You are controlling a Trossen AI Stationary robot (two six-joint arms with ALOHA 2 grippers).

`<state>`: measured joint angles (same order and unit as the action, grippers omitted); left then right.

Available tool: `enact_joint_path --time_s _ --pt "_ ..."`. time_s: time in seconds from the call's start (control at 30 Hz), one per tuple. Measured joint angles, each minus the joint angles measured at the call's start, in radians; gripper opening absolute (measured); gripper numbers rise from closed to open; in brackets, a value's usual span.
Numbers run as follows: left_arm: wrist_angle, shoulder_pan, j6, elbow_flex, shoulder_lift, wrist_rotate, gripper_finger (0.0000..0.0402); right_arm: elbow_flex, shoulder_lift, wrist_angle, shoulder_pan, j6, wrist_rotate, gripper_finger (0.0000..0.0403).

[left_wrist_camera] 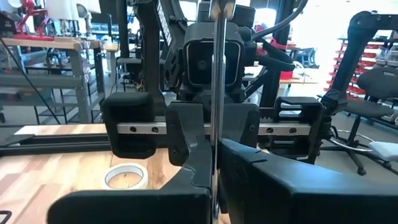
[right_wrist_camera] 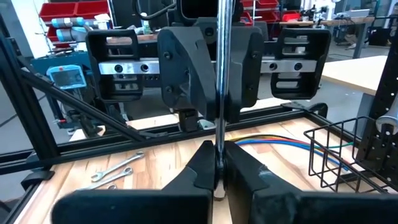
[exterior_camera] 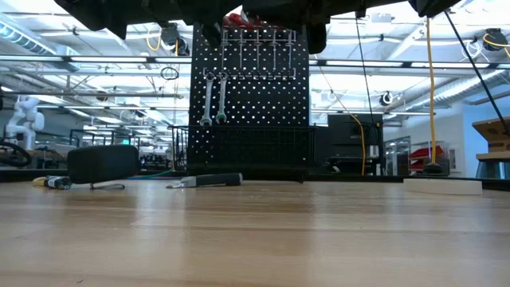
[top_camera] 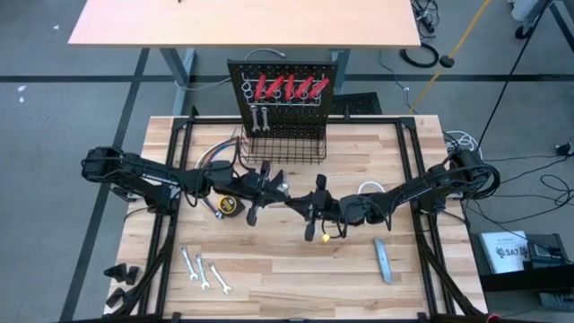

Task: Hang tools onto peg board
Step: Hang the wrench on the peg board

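Wooden planks are forming the tabletop (top_camera: 287,269), and behind it an open workshop with shelving and bright ceiling lights is showing. Taking the peg board (top_camera: 287,90) as the landmark, both grippers are meeting in front of its wire basket (top_camera: 285,148), out over the middle of the table. Each wrist view is showing a thin silver wrench (left_wrist_camera: 217,93) standing on edge between that arm's own closed fingers, with the other gripper clamped on it right beside them. So the left gripper (top_camera: 269,188) and the right gripper (top_camera: 316,208) are both pinching it, probably a handover to get a better hold for hanging. Red-handled tools (top_camera: 291,87) and two wrenches (exterior_camera: 213,100) are hanging on the board already. More wrenches (top_camera: 204,271) are lying well in front of it.
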<state>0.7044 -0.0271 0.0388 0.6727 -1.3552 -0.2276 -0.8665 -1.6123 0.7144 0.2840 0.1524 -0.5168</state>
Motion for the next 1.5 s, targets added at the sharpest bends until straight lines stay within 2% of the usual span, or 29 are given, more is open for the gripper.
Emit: enact_joint_path --time_s 0.1,0.37,0.57,0.7,0.87,1.2,1.5 --pt "-0.002 0.001 0.000 0.000 0.000 0.000 0.0010 0.000 0.000 -0.004 0.000 0.000 -0.008 0.0039" --pt "-0.035 0.010 0.005 -0.001 0.001 -0.006 0.0010 0.000 0.010 -0.056 -0.001 -0.019 -0.012 0.0169" --pt "-0.147 0.066 0.006 -0.001 0.006 -0.006 0.0010 0.000 0.071 -0.177 -0.001 -0.018 -0.011 0.0225" --pt "-0.176 0.119 0.015 -0.004 0.006 -0.009 0.0010 0.000 0.128 -0.260 -0.001 -0.005 -0.011 0.0236" --pt "-0.172 0.229 0.016 -0.011 0.007 -0.119 0.0010 0.000 0.175 -0.330 0.006 0.017 -0.011 0.0234" --pt "-0.146 0.423 0.059 -0.011 0.007 -0.140 0.0010 0.000 0.180 -0.346 0.018 0.001 -0.010 0.0231" --pt "-0.153 0.532 0.087 -0.011 0.000 -0.164 0.0010 0.000 0.180 -0.346 0.018 0.000 -0.011 0.0231"
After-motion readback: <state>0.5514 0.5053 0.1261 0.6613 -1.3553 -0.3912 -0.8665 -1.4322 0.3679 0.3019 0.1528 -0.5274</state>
